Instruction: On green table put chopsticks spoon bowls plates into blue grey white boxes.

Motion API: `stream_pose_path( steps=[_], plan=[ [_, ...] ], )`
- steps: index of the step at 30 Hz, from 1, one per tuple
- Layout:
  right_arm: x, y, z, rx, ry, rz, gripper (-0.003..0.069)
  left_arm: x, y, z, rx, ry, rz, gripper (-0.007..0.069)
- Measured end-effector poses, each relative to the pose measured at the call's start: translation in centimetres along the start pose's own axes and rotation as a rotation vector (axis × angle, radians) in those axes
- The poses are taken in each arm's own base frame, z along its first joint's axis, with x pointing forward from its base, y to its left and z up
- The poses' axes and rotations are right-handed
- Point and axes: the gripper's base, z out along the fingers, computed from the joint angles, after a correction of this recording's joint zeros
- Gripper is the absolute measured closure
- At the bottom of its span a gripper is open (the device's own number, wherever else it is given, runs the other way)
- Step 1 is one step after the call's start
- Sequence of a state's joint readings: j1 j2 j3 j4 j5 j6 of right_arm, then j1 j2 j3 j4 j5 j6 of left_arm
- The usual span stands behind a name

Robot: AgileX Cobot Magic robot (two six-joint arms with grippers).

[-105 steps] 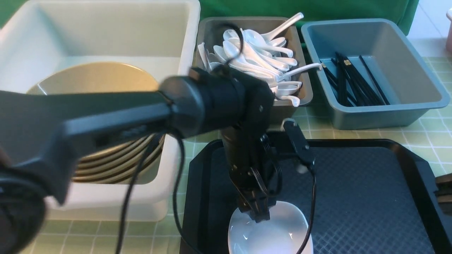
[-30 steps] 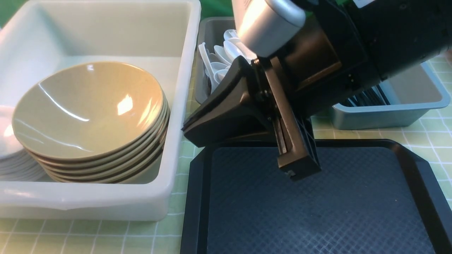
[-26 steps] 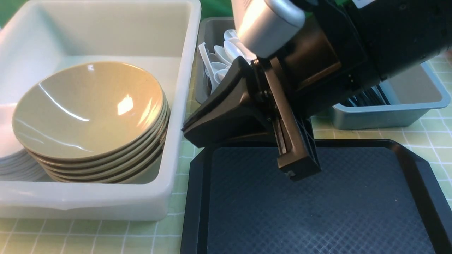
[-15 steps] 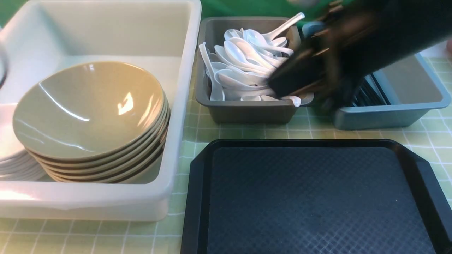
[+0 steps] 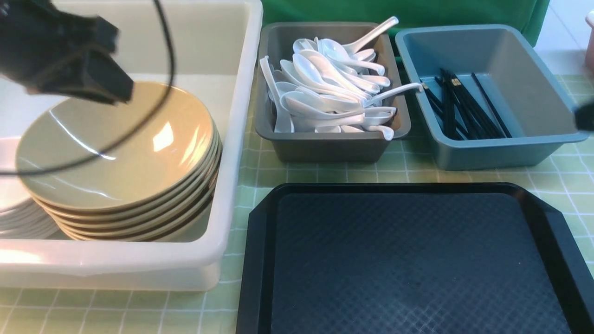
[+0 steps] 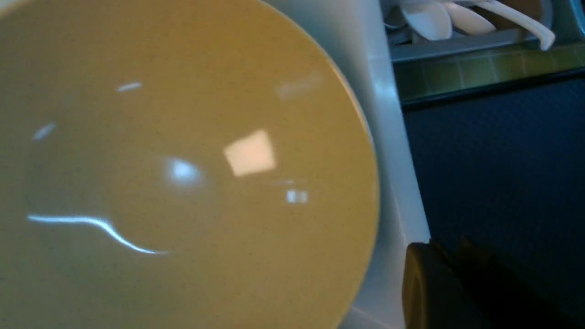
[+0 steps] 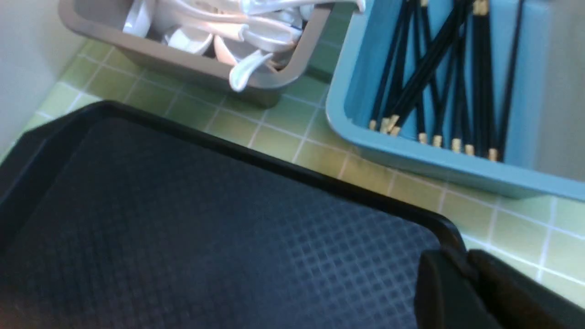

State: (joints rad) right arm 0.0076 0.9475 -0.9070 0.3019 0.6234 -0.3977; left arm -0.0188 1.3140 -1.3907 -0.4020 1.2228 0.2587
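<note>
Already everything is sorted by kind: the bowls sit stacked in the white box beside the plates, the spoons fill the grey box, the chopsticks lie in the blue box. So the black tray on the green table is bare. The left gripper hangs over the bowls, jaws pressed together on nothing; the right gripper, at the tray's edge, looks closed too

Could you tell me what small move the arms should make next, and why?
Probably draw both arms back to rest: the black tray looks bare, bowls, spoons and chopsticks already lie in their boxes, and the left gripper above the bowls carries nothing.
</note>
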Motion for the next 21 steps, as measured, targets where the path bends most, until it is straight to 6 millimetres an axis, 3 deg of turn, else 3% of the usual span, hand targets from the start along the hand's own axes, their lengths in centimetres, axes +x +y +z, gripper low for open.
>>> stream_pose_path(
  steps=[5, 6, 8, 12, 13, 17, 21],
  plan=[
    [5.7, 1.3, -3.3, 0.064, -0.19, -0.039, 0.0589, 2.9, -1.5, -2.3, -0.036, -0.061, 0.038, 0.0627],
    [8.4, 1.7, -4.1, 0.089, -0.271, -0.046, 0.0589, 4.9, -2.0, -3.5, -0.056, -0.109, 0.041, 0.0627],
    [11.0, 2.2, -5.2, 0.121, -0.388, -0.059, 0.0589, 7.6, -2.8, -4.9, -0.051, -0.17, 0.038, 0.0627],
    [15.4, 2.8, -5.5, 0.153, -0.53, -0.082, 0.0588, 13.6, -4.2, -5.5, 0.019, -0.274, 0.017, 0.0627],
    [15.6, 2.8, -5.3, 0.154, -0.532, -0.081, 0.0588, 14.0, -4.3, -5.5, 0.023, -0.276, 0.016, 0.0627],
    [17.2, 2.9, -4.7, 0.139, -0.546, -0.045, 0.0587, 20.1, -4.6, -4.3, 0.072, -0.497, -0.006, 0.0627],
    [17.4, 3.0, -4.5, 0.117, -0.54, -0.048, 0.0599, 23.4, -4.6, -3.8, 0.082, -0.68, 0.019, 0.0627]
  ],
)
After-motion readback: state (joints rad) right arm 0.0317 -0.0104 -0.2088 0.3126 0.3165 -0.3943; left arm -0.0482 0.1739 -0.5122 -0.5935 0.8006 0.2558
